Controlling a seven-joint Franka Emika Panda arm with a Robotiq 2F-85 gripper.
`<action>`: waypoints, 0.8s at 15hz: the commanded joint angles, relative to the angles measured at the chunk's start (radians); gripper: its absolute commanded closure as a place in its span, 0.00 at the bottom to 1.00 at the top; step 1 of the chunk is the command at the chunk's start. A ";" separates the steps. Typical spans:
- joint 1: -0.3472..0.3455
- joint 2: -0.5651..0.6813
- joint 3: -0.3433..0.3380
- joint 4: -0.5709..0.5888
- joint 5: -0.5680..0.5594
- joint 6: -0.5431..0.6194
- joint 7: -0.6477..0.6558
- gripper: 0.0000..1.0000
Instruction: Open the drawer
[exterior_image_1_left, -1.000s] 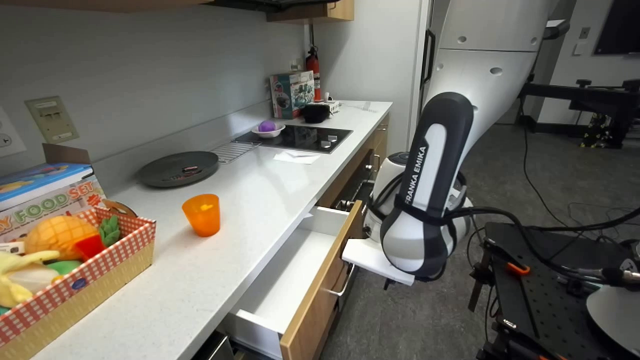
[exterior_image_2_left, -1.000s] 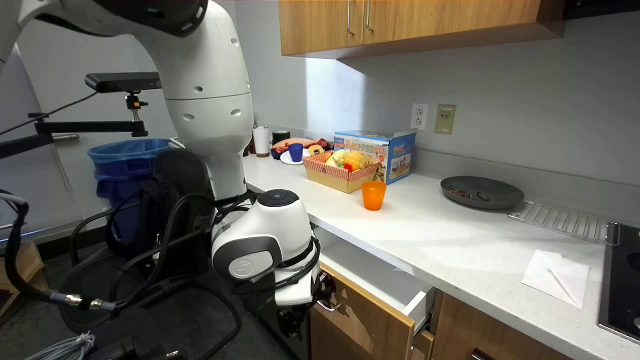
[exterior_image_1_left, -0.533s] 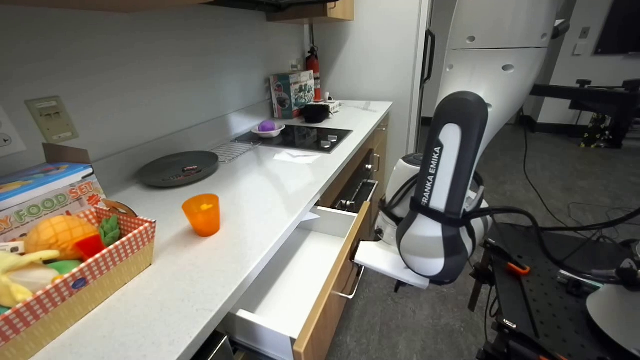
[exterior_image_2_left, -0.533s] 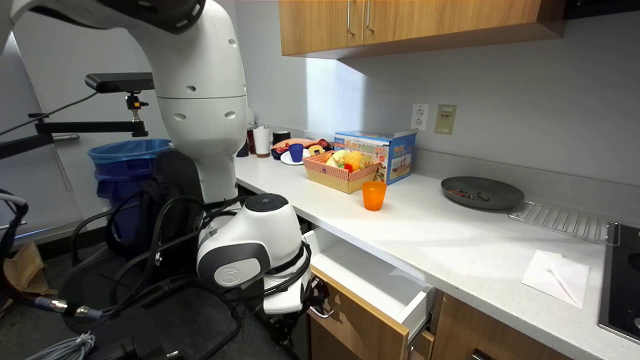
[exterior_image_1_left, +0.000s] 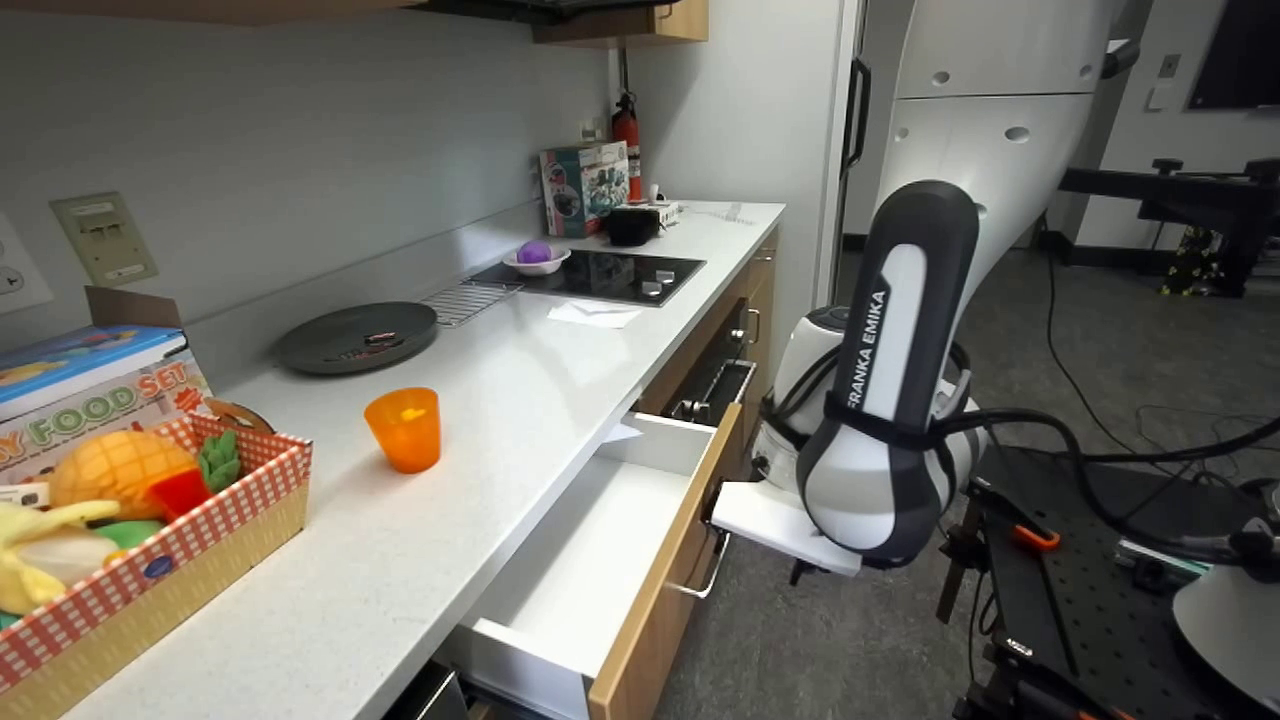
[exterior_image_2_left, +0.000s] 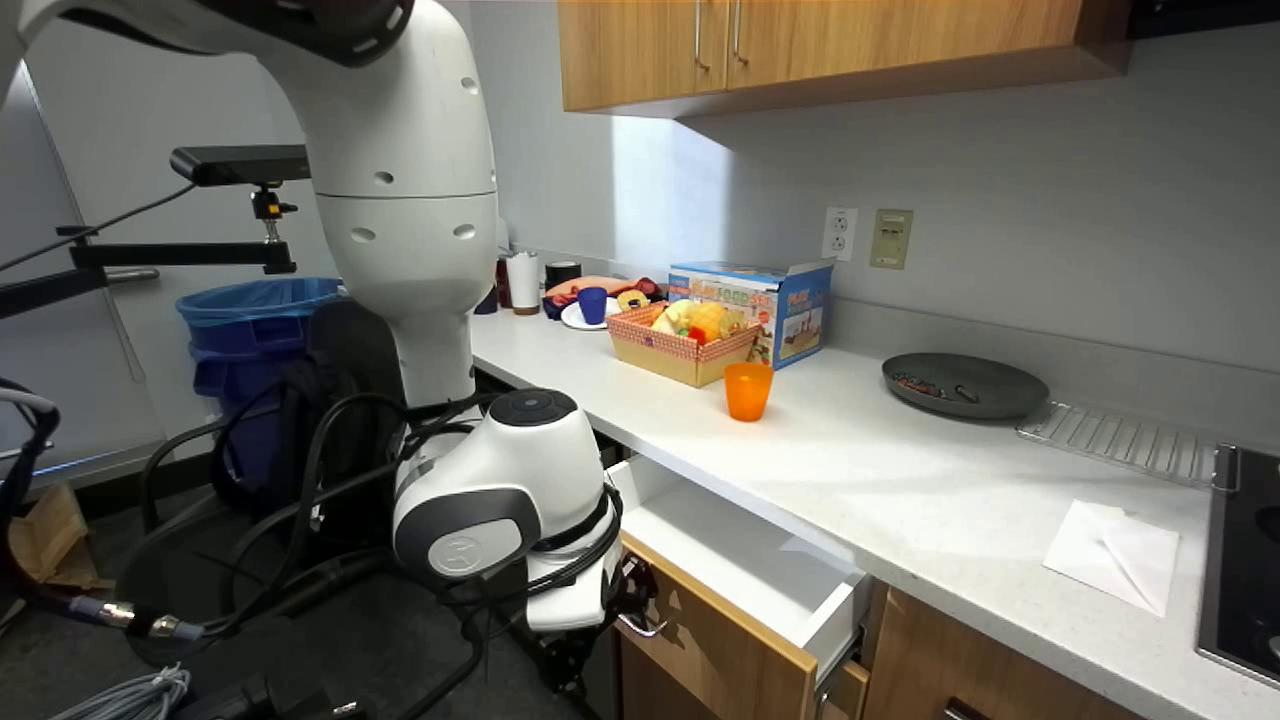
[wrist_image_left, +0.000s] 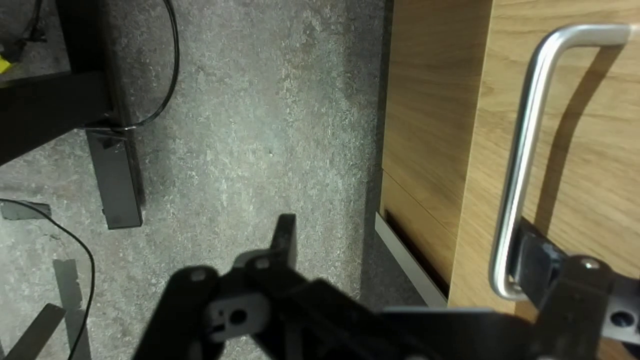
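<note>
The wood-fronted drawer (exterior_image_1_left: 600, 540) juts well out from under the countertop's (exterior_image_1_left: 490, 430) front edge, along the stretch near the orange cup (exterior_image_2_left: 748, 390). In the wrist view the Robotiq gripper (wrist_image_left: 405, 225) grasps nothing: its fingers are spread wide, one tucked behind the silver bar handle (wrist_image_left: 521, 150) close to one end, the other standing over the floor (wrist_image_left: 280, 140). I judge the drawer light and easy-sliding, its front rigid, the metal bar slick, so hooking suits it better than pinching; pulling nearer the bar's middle, square to the counter edge, should keep it from skewing
</note>
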 joint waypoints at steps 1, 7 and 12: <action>-0.064 -0.044 -0.083 -0.076 -0.006 -0.099 -0.037 0.00; -0.054 -0.047 -0.099 -0.064 0.000 -0.105 -0.037 0.00; 0.005 -0.001 -0.004 0.001 0.001 -0.003 0.001 0.00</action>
